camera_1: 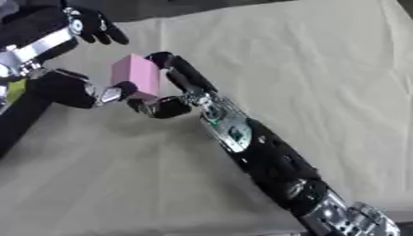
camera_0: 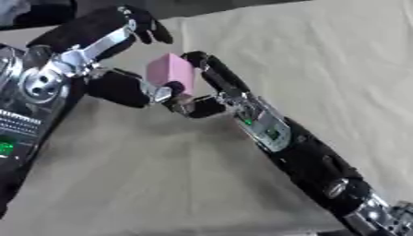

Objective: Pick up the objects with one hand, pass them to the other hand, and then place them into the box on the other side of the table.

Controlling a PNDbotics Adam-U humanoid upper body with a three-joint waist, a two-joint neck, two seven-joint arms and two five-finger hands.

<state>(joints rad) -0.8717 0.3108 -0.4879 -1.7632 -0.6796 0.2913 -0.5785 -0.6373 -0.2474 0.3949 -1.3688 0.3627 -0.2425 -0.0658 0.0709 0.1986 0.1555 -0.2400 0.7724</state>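
A pink block (camera_0: 171, 71) is held up above the beige cloth. My right hand (camera_0: 216, 76) reaches in from the lower right and pinches it, with long fingers along its right face and the thumb curled under its lower corner. My left hand (camera_0: 85, 50) comes from the upper left and brackets the block's left side. Its thumb (camera_0: 129, 90) touches the block's lower left edge, while its fingers (camera_0: 147, 25) stay spread above, apart from the block. No box shows in either view.
The beige cloth-covered table (camera_1: 322, 64) fills both views, wrinkled on the right. My right forearm (camera_0: 310, 156) crosses the lower right diagonally. The left arm's silver and black body (camera_0: 32, 97) fills the left edge.
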